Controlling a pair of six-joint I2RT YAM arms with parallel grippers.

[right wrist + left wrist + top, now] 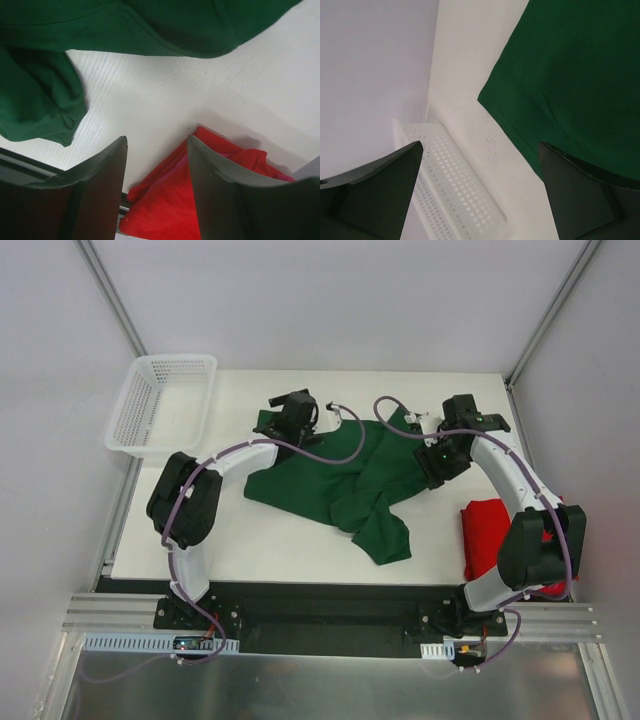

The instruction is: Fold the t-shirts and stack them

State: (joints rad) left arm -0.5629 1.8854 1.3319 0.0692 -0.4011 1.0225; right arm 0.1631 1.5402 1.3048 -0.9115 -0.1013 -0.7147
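Your left gripper (480, 150) hung over the far left edge of the green t-shirt (335, 480), fingers spread wide and holding nothing. The shirt lay crumpled and unfolded across the middle of the table (250, 545). Your right gripper (157, 142) hovered above the shirt's right side, jaws partly parted and empty. The red t-shirt (485, 535) sat bunched near the right front edge, partly hidden behind your right arm. A white mesh basket (160, 405) overhung the far left corner, apart from the green cloth.

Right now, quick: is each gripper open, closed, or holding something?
Left gripper: open, fingers wide apart, holding nothing.
Right gripper: open, nothing between its fingers.
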